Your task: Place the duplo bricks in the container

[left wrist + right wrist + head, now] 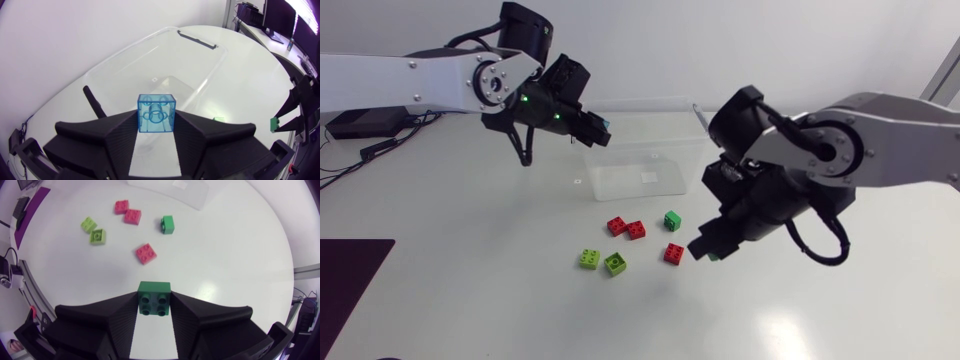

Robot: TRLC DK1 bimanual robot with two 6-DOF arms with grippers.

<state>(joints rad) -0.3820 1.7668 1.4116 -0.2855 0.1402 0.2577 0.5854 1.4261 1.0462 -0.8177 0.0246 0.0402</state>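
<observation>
Translucent blue brick point(156, 114) is clamped from both sides by the fingers of the left claw point(156, 121), hollow underside toward the wrist camera. The clear plastic container point(210, 70) is directly ahead of and below this claw. In the head view the claw hangs over the container's left corner.

Right claw point(154, 304) is closed on a dark green brick point(154, 298), studs toward the camera, held off the table.

Ahead of the right claw, on the table:
- nearest red brick point(146, 253)
- green brick point(168, 224), farther ahead, near the container
- second red brick point(132, 216) touching third red brick point(120, 206)
- lime brick point(97, 236) just beside second lime brick point(88, 224), farthest to the side

All six lie outside the container.
</observation>
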